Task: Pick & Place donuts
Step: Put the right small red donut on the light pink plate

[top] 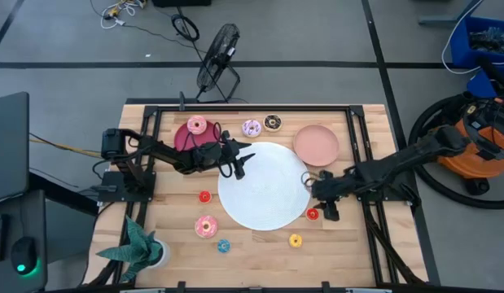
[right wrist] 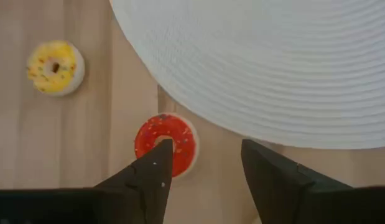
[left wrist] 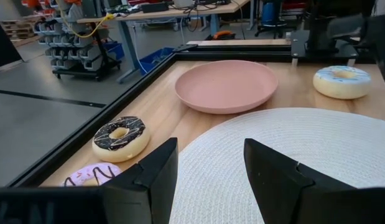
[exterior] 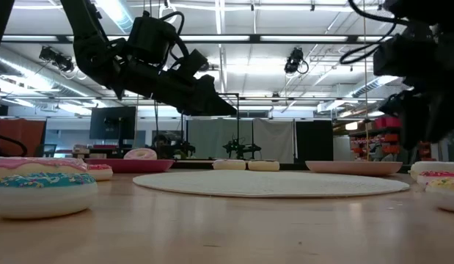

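My left gripper (top: pixel 239 164) is open and raised over the left edge of the big white disc (top: pixel 268 203); its wrist view shows the chocolate donut (left wrist: pixel 120 137), the purple donut (left wrist: pixel 89 175) and the white donut (left wrist: pixel 341 81) lying flat on the wood. My right gripper (right wrist: pixel 204 152) is open just off the disc's right edge, beside a tiny red donut (right wrist: pixel 170 138); one fingertip overlaps the donut in this view. The yellow donut (right wrist: pixel 55 67) lies nearby. A pink donut (top: pixel 196 124) sits on the crimson plate (top: pixel 181 138). The second pink donut (top: pixel 206 226), the blue donut (top: pixel 224 245) and the second red donut (top: pixel 204 196) lie near the table's near-left side.
A salmon-pink plate (top: pixel 317 144) lies at the far right of the disc. A potted green plant (top: pixel 142 244) stands at the near-left corner. A black frame (top: pixel 252 108) borders the wooden top. A fan (top: pixel 217 57) and an orange vacuum (top: pixel 479 138) stand on the floor beyond the table.
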`<move>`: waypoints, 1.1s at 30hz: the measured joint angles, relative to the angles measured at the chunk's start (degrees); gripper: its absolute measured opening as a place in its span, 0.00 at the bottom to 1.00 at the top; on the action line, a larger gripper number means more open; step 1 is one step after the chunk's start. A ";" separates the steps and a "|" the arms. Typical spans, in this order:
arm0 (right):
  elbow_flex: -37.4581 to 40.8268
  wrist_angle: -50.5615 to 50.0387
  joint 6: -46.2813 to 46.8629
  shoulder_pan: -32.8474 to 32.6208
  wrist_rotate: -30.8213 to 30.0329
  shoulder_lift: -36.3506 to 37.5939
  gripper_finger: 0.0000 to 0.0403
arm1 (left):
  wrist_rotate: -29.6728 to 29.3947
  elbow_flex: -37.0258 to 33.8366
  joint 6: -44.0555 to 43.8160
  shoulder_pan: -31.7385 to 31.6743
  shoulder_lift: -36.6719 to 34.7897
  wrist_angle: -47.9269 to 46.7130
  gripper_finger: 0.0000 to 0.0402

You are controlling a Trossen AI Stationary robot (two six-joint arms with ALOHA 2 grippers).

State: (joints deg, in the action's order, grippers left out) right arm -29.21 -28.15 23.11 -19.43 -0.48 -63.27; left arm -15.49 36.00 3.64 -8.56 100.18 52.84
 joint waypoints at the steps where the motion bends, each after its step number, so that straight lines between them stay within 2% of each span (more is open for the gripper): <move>1: -0.83 -0.21 0.36 -0.58 -0.06 -1.82 0.50 | 0.00 0.00 0.00 0.00 0.00 -0.02 0.47; 8: -3.78 -0.16 3.10 -3.48 0.08 -10.53 0.50 | 0.02 0.01 -0.31 0.20 0.00 -0.43 0.47; 19: -4.26 1.54 3.38 -4.49 -2.30 -16.68 0.47 | 0.00 0.03 -1.90 0.72 -0.02 -2.47 0.47; 24: -4.26 2.04 4.59 -4.49 -3.09 -17.11 0.33 | 0.02 0.03 -1.49 1.82 -0.02 -2.66 0.47; 30: -8.24 -2.41 4.33 -3.81 -5.36 -16.02 0.05 | 0.02 0.05 -1.98 2.45 -0.04 -6.99 0.47; 33: -12.77 -10.37 3.73 -1.32 -10.33 -15.32 0.04 | 0.00 0.03 -3.33 2.43 -0.04 -10.14 0.47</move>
State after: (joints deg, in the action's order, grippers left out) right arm -41.98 -38.52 26.84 -20.75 -10.81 -78.59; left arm -15.49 36.03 0.31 -6.13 100.14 42.70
